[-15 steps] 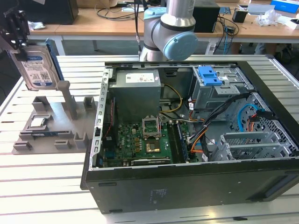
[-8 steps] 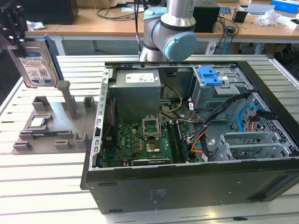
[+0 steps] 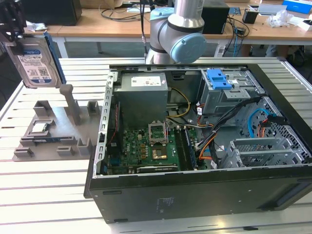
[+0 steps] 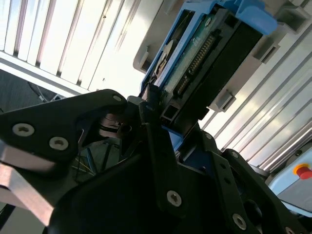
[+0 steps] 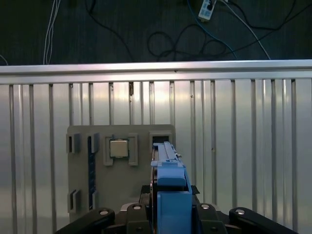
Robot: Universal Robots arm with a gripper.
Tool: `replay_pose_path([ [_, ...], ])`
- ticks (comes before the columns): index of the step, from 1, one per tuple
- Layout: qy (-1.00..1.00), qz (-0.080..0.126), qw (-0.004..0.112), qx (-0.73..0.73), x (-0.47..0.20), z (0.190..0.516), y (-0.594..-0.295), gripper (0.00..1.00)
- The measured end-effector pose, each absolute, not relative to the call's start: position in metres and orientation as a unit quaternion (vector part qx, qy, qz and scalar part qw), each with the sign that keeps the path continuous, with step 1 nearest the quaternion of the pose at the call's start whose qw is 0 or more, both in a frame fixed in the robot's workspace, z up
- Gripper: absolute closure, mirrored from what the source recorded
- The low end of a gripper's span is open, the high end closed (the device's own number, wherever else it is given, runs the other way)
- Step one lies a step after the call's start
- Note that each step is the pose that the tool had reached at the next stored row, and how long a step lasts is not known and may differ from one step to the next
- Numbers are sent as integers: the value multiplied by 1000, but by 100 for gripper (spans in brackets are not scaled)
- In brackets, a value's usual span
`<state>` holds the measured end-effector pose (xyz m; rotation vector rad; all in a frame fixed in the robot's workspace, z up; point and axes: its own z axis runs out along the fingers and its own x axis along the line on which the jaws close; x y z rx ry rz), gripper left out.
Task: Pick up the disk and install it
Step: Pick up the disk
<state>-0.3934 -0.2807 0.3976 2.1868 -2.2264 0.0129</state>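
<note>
The disk (image 3: 35, 66), a silver drive with a white label and a blue band in a blue frame, hangs in the air at the exterior view's far left, above the grey fixture (image 3: 53, 131). My gripper (image 3: 18, 35) is shut on its top end. In the first wrist view the blue frame edge of the disk (image 5: 170, 187) stands between my fingers (image 5: 100, 214), over the fixture (image 5: 97, 170). In the second wrist view the disk's circuit-board side (image 4: 204, 53) shows, clamped in my gripper (image 4: 161, 129).
The open computer case (image 3: 195, 190) lies to the exterior view's right of the fixture, with a blue bracket (image 3: 218, 78) on its drive cage and loose cables (image 3: 229, 122). A small square chip (image 3: 40, 128) sits on the fixture. The arm's base (image 3: 175, 34) stands behind the case.
</note>
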Motion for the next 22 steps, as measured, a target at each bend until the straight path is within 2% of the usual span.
replay_pose_path([
  [22,-713,4,10,701,-393,434,-281,64],
])
